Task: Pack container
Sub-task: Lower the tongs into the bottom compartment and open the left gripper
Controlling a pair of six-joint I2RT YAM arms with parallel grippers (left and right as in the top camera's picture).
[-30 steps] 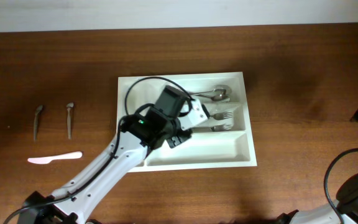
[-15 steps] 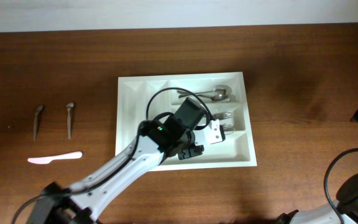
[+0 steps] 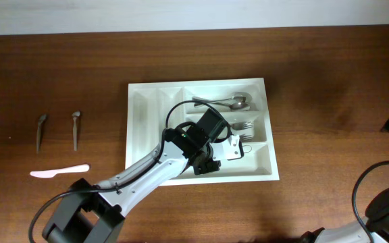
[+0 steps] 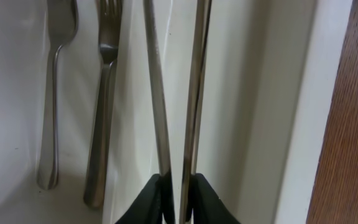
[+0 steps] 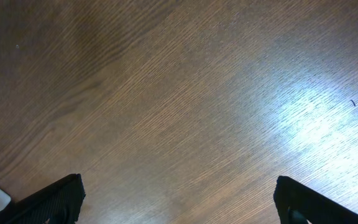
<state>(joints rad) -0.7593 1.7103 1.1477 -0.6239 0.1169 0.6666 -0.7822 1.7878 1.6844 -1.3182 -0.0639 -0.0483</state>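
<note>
The container (image 3: pixel 133 128) sits mid-table in the overhead view, its long axis running left to right across the frame. Its two narrow compartments stand up-and-down at its left end. Two crosswise ones are at its upper right, and the long one lies along its lower edge. Spoons (image 3: pixel 229 102) lie in the upper crosswise compartment and forks (image 3: pixel 243 126) in the one below it, handles pointing left.

My left pincer (image 4: pixel 178 200) hangs over the middle of the long lower compartment. Its fingers are nearly together, and two slim metal utensils reach into the gap. I cannot tell whether they pinch them.

At the left of the frame, two metal utensils (image 3: pixel 75 129) lie on the table (image 3: pixel 329 81), well apart from the container, with a pale knife (image 3: pixel 59 171) below them.

My right pincer (image 5: pixel 179 202) stands wide apart over bare wood.
</note>
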